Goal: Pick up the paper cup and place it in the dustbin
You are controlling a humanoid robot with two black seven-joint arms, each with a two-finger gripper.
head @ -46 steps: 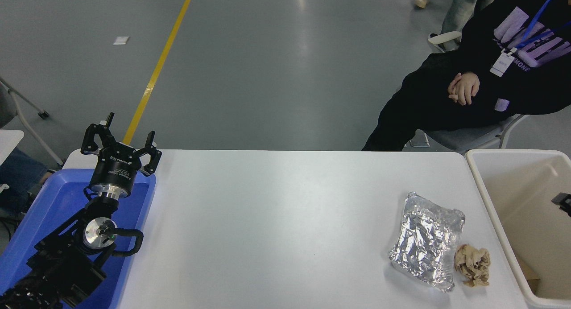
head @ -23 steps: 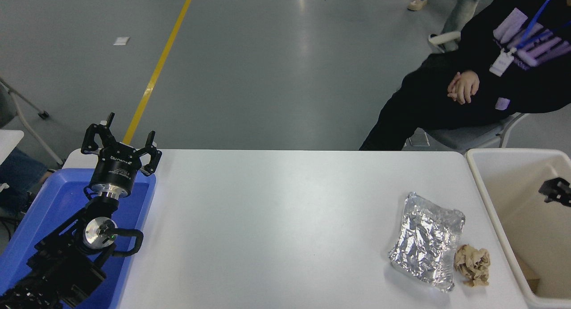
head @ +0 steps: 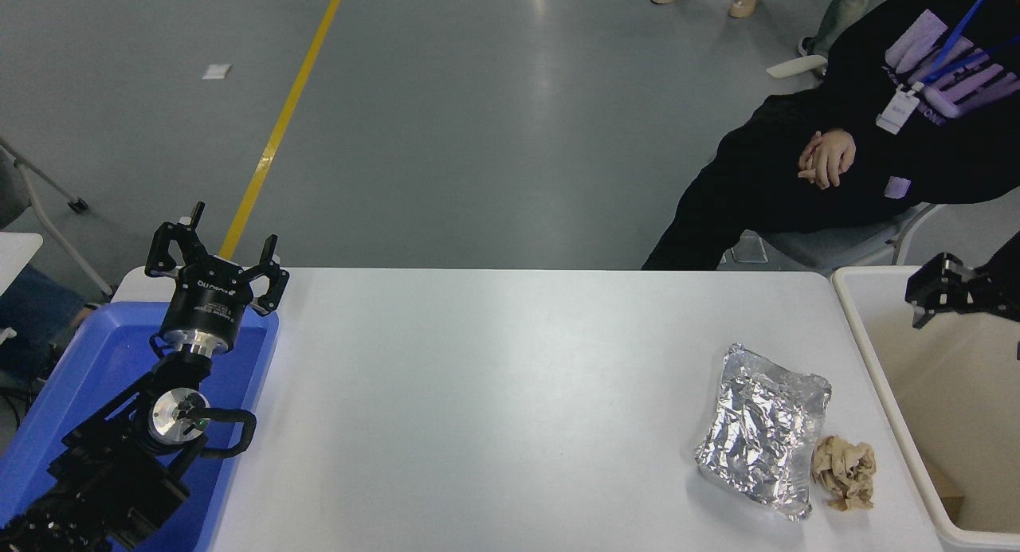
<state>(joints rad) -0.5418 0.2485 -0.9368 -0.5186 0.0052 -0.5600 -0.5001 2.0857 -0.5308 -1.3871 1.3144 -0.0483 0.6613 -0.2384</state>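
The paper cup does not show anywhere in the head view. The dustbin (head: pixel 846 297) is a large cream-beige bin at the table's right end, cut off by the picture's right edge. My right gripper (head: pixel 926 287) comes in from the right edge and hangs over the bin's far left part, well above its rim. It is open with nothing between its fingers. My left gripper (head: pixel 227 237) stays parked at the lower left above a blue tray (head: pixel 96 353), open and holding nothing.
A crumpled foil wrapper (head: pixel 761 428) and a crumpled brown paper ball (head: pixel 845 472) lie on the white table (head: pixel 494 409) near the bin. A seated person in black with clasped hands (head: pixel 827 158) is at the far right. A brown scrap (head: pixel 948 492) lies in the bin.
My right gripper has risen and moved left over the dustbin, from lower down near the right edge up to well above the rim. The left arm has not moved.
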